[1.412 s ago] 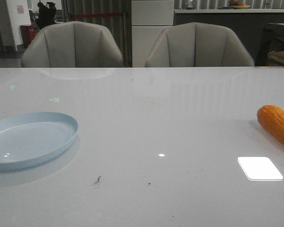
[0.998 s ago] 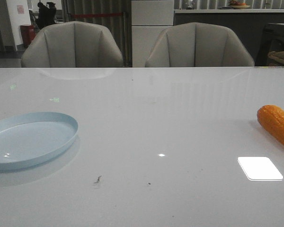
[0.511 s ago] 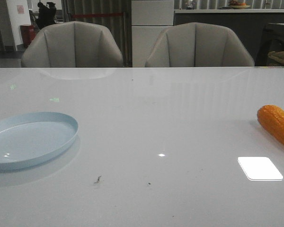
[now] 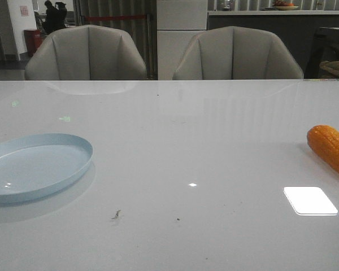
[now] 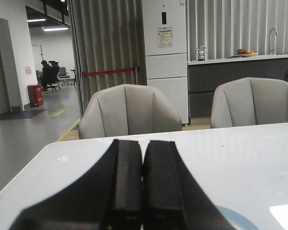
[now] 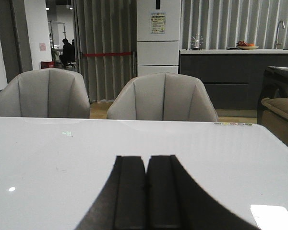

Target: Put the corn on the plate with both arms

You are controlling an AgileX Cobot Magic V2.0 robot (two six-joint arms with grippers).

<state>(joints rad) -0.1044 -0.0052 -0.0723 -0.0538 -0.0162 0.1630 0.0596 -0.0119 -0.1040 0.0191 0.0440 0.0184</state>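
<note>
The orange-yellow corn (image 4: 331, 149) lies on the white table at the far right edge of the front view, partly cut off by the frame. The pale blue plate (image 4: 34, 167) sits at the left front of the table and holds nothing. Neither arm shows in the front view. My left gripper (image 5: 142, 143) is shut and holds nothing, with a sliver of the plate (image 5: 235, 219) beside its fingers. My right gripper (image 6: 146, 159) is shut and holds nothing, above bare table. The corn does not show in either wrist view.
Two grey chairs (image 4: 86, 53) (image 4: 237, 55) stand behind the table's far edge (image 4: 169, 81). A bright light patch (image 4: 309, 200) reflects on the table near the corn. Small dark specks (image 4: 117, 214) lie on the table's front.
</note>
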